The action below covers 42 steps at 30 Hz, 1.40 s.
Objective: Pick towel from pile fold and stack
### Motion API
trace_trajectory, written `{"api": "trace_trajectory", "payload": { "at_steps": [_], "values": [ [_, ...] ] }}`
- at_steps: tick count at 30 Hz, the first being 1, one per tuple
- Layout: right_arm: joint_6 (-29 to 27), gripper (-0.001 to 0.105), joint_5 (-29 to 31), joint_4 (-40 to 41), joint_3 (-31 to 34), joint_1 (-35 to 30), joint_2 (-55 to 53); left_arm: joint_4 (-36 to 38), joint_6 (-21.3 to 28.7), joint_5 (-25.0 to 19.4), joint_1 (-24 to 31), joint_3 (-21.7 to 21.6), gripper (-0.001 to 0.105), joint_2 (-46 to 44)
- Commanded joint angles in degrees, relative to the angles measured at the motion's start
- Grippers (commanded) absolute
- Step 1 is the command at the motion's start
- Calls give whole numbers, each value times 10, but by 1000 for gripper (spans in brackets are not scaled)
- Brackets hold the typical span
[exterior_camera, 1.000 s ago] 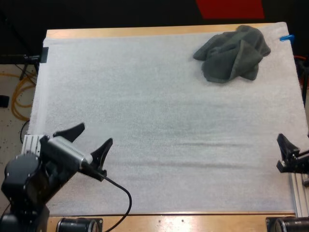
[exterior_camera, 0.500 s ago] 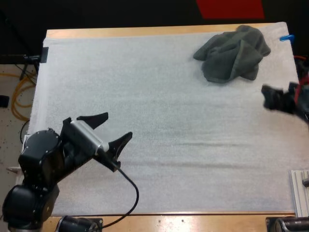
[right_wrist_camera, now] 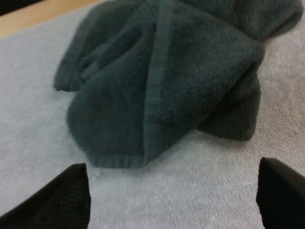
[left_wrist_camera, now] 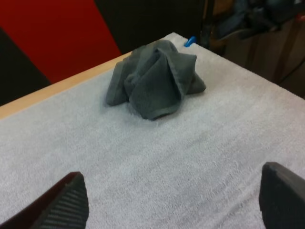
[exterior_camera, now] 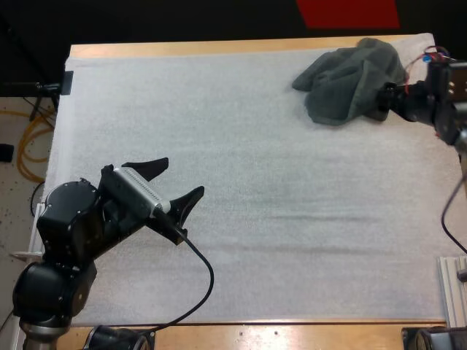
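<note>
A crumpled dark grey-green towel lies on the white mat's far right corner. My right gripper hovers at the towel's right edge, pointing at it. In the right wrist view the towel lies just ahead of the right gripper, whose fingers stand wide apart with nothing between them. My left gripper is open over the mat's near left part, far from the towel. The left wrist view has the towel well beyond the left gripper, fingers spread over bare mat.
The white mat covers most of the wooden table. A metal rail stands at the near right edge. Yellow cables lie on the floor left of the table.
My right arm has swung from the near right edge up to the towel at the far right. My left arm has moved a little forward and to the right.
</note>
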Motion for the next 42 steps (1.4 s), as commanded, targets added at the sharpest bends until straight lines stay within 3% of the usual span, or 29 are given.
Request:
{"api": "trace_trajectory", "payload": {
  "at_steps": [1, 10, 15, 18, 21, 22, 25, 27, 28, 31, 33, 42],
  "values": [
    [9, 70, 2, -5, -13, 0, 14, -7, -4, 4, -3, -3, 72, 2],
    [89, 70, -32, -37, -84, 0, 176, -7, -9, 4, -3, -3, 72, 5],
    [180, 70, -91, -103, -102, 0, 237, -7, -9, 4, -3, -3, 72, 5],
    [255, 70, -98, -149, -102, 0, 255, -7, -9, 4, -3, -3, 72, 5],
    [284, 65, -106, -180, -102, 0, 264, -7, -9, 4, -3, -3, 72, 5],
    [284, 59, -106, -186, -102, 0, 264, -7, -9, 4, -3, -3, 72, 5],
    [284, 30, -115, -196, -103, 0, 264, -9, -9, 4, -3, -3, 72, 5],
    [284, 3, -153, -196, -108, 0, 262, -12, -9, 4, -3, -3, 72, 5],
    [283, -1, -165, -196, -110, -2, 262, -14, -9, 4, -3, -3, 72, 5],
    [258, 0, -226, -196, -119, -2, 255, -20, -9, 4, -3, -3, 72, 5],
    [211, 0, -249, -195, -120, 1, 236, -20, -7, 4, -3, -3, 72, 5],
    [31, 0, -229, -162, -120, 19, 71, -43, -8, 4, -3, -3, 72, 5]
  ]
}}
